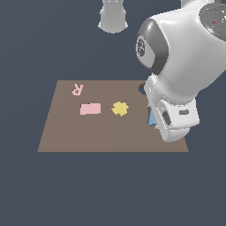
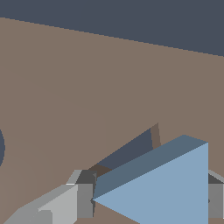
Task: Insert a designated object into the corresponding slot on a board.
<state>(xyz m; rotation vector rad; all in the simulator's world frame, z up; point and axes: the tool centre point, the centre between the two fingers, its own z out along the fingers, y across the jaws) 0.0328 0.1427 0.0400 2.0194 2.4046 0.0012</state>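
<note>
Blue triangle (image 2: 166, 188) between gripper (image 2: 146, 201) fingers

pink R (image 1: 77, 89): upper left of my exterior view, lying flat, seen mirrored.
pink rectangle (image 1: 90, 108): below the R, slightly right of it, flat, apart from it.
yellow blob (image 1: 119, 108): jagged, near frame centre, right of the rectangle, level with it, a gap between.
round hole (image 1: 142, 88): dark, right of centre, I see only an edge; also a sliver at my wrist view's left edge (image 2: 1, 148).
</note>
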